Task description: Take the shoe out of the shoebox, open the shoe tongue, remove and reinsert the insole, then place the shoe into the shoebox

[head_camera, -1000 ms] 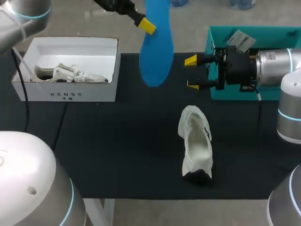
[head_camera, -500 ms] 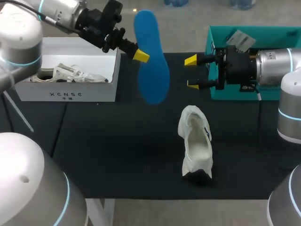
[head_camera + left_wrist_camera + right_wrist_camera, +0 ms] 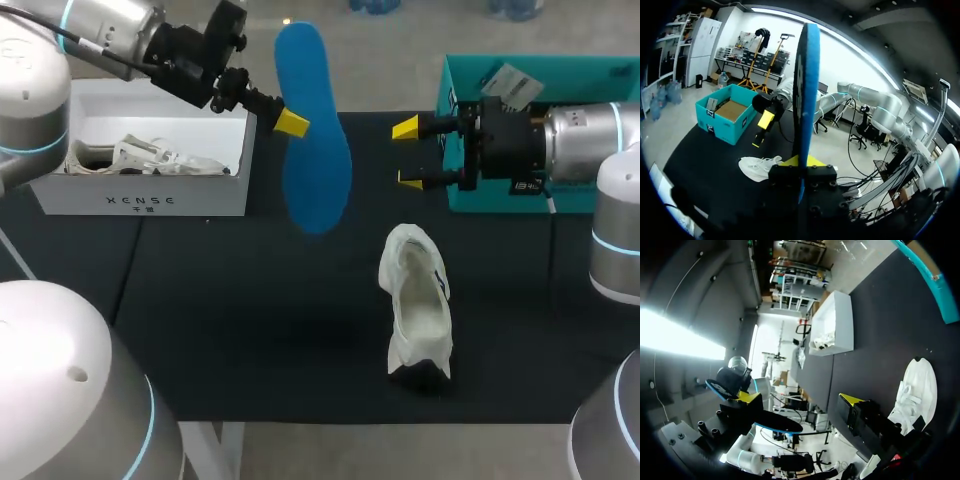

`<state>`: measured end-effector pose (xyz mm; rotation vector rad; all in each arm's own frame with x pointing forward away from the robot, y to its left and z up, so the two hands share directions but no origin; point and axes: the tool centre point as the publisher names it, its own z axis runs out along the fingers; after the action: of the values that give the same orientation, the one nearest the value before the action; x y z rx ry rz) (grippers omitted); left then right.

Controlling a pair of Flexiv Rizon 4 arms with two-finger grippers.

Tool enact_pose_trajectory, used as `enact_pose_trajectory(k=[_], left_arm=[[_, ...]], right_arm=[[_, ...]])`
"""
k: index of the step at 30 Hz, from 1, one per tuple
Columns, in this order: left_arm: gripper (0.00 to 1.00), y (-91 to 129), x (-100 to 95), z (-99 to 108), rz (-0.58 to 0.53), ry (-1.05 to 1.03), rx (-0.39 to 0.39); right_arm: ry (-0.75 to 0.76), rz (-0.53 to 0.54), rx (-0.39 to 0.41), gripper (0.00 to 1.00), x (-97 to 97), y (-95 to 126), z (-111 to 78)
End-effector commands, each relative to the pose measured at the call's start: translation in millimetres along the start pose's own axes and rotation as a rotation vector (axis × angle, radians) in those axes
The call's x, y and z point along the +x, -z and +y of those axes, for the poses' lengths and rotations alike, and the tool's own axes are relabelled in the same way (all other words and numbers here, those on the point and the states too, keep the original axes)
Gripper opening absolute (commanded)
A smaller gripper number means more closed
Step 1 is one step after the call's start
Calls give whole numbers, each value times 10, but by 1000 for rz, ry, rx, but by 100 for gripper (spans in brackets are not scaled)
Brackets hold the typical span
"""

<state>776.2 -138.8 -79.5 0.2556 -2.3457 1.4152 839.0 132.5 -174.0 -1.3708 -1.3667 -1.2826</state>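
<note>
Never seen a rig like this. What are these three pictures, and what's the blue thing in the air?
Two robot arms work at a black table. One picture looks down from above; the two round ones come from a camera on each wrist. The left gripper is shut on a blue insole, held above the table. The right gripper is open and empty. A white shoe lies on the table; a white shoebox and a teal bin stand at its far side.
</note>
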Motion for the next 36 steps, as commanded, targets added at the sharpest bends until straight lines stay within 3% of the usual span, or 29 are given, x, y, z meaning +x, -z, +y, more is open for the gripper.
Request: enact_pose_trajectory(k=[1,17,21,24,28,36], left_arm=[[0,-3,-44,-32,9,0,-13],[0,-3,-44,-32,9,0,-13],[0,-25,173,-13,-5,-286,-78],[0,8,279,62,-79,-468,-61],[0,21,306,253,-229,-577,-25],[0,-158,390,523,-247,-692,18]], right_arm=[[0,0,-2,100,-4,-14,-4],[0,0,-2,100,-4,-14,-4],[0,0,-2,100,-4,-14,-4],[0,0,-2,100,-4,-14,-4],[0,0,-2,100,-4,-14,-4],[0,0,-2,100,-4,-14,-4]])
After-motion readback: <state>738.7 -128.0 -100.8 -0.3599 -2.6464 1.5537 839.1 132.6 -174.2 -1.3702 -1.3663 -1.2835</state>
